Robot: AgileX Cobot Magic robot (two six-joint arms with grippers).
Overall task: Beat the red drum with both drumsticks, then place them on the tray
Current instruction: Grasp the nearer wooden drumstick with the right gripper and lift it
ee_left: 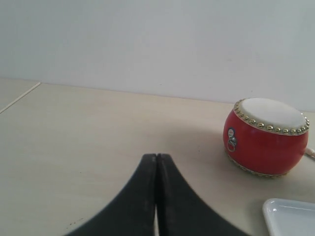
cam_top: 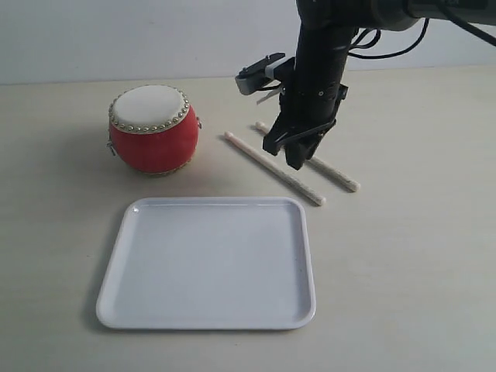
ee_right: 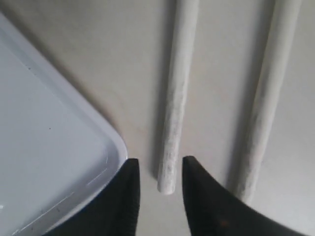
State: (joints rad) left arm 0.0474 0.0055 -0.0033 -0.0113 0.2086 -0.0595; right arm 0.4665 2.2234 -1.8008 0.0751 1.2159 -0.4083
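Observation:
The red drum with its cream skin and gold studs stands on the table at the back left; the left wrist view shows the drum too. Two pale drumsticks lie side by side on the table to its right, the nearer drumstick and the farther drumstick. My right gripper hangs just above them, open, its jaws on either side of the butt end of one drumstick, with the other drumstick beside it. The white tray lies in front. My left gripper is shut and holds nothing.
The tray's rounded corner lies close beside my right gripper's fingers. A pale wall rises behind the table. The tray's corner also shows near the drum in the left wrist view.

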